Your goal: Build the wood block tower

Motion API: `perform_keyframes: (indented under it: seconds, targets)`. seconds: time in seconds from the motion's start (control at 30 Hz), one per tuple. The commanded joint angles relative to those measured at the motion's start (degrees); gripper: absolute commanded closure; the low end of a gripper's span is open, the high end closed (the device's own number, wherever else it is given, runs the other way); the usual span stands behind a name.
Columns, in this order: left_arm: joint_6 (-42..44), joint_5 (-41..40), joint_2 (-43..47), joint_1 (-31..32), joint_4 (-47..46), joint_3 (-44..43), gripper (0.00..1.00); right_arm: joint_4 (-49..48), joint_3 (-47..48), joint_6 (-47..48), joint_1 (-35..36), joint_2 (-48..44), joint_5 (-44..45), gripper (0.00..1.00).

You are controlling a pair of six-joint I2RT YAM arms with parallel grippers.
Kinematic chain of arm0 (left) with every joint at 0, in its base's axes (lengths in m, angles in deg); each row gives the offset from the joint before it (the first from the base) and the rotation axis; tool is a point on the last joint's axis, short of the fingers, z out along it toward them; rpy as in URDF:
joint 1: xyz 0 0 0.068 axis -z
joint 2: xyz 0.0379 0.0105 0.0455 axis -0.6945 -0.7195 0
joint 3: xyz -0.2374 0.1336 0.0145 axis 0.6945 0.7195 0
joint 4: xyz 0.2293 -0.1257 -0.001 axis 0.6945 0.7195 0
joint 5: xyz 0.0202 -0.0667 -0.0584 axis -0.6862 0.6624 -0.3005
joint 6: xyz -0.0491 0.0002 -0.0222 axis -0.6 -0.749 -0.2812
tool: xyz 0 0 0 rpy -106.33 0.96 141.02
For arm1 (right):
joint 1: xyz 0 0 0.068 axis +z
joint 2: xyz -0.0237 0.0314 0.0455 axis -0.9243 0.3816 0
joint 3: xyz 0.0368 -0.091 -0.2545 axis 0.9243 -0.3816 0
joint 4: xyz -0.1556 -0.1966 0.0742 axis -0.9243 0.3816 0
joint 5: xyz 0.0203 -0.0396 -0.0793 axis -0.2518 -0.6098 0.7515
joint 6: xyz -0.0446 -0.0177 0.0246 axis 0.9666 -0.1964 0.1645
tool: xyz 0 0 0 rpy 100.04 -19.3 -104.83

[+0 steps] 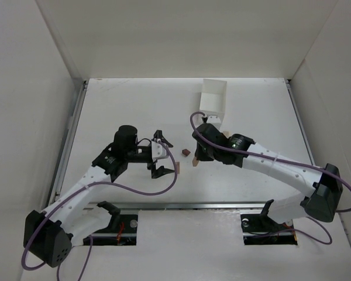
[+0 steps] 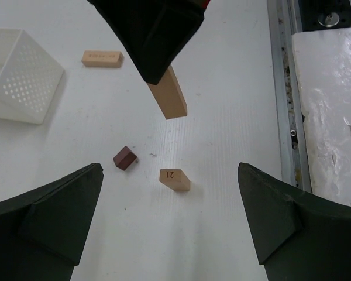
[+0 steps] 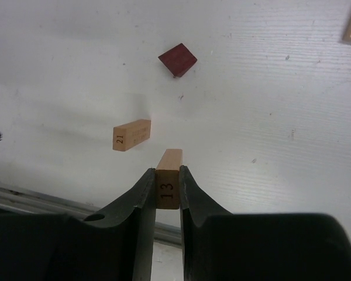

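Top view: you have both arms reaching in over a white worktop (image 1: 134, 105), w/ the claws facing each other near the middle.

Your left claw (image 1: 161, 154) is spread fully wide and grips nothing. In the left wrist view its two dark fingers (image 2: 52, 216) stand far apart at the bottom corners. A small light tan block stamped 21 (image 2: 174, 180) stands on end on the worktop between them, touching neither.

Your right claw (image 3: 167, 174) is pinched tight on another tan block, stamped 13 (image 2: 169, 99), gripped by its end. The block sticks out past the fingertips at a slant. Its free end doesn't touch the worktop.

A dark reddish-brown block (image 1: 186, 152) sits on the worktop a bit farther back than block 21 and just right of it, near the right claw. The two are close but apart.

A fourth tan block (image 2: 102, 58) lies flat farther off, near a white box (image 1: 213, 104) w/ perforated walls that stands toward the far side, right of centre.

All blocks are separate; none rests on another.
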Motion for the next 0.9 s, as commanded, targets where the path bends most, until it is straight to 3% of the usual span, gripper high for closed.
perform_keyframes:
  seconds: [0.0, 0.33, 0.67, 0.87]
  targets:
    - [-3.4, 2.6, 3.4, -0.8, -3.0, 0.5, 0.0, -4.0, -0.8, -3.2, 0.9, 0.9, 2.9, 1.0]
    - [-3.4, -3.1, 8.8, -1.3, 0.0, 3.3, 0.01, -5.4, -3.3, -10.9, 5.0, 6.1, 9.7, 1.0]
    - [-20.9, -2.5, 12.1, -1.3, -13.4, 8.8, 0.01, -4.8, -3.3, -14.7, 8.0, 8.4, 13.5, 1.0]
    - [-21.6, -4.2, 12.1, -1.9, -14.0, 9.3, 0.01, -4.2, -3.4, -17.4, 8.0, 9.9, 14.0, 1.0]
